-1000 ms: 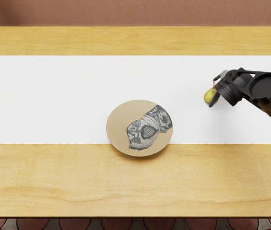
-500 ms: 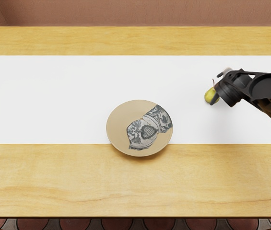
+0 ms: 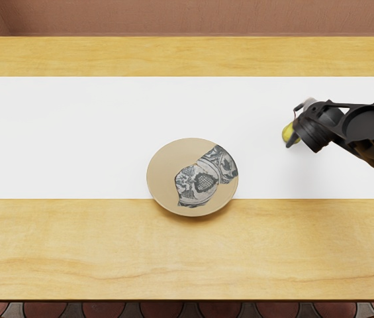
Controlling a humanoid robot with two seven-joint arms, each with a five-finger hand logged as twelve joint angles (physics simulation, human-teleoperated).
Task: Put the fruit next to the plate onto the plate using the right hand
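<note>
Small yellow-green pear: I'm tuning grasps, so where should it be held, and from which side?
Probably the rounded belly of the small yellow-green pear, from its right: the black right hand sits against that side, and the belly is widest.

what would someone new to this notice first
The round tan plate with a blue-and-white patterned patch sits mid-table, at the near edge of the white strip that crosses the light wooden table. To its right and farther back, the black right hand reaches in from the right edge, partly covering a small yellow-green fruit over the strip.
</note>
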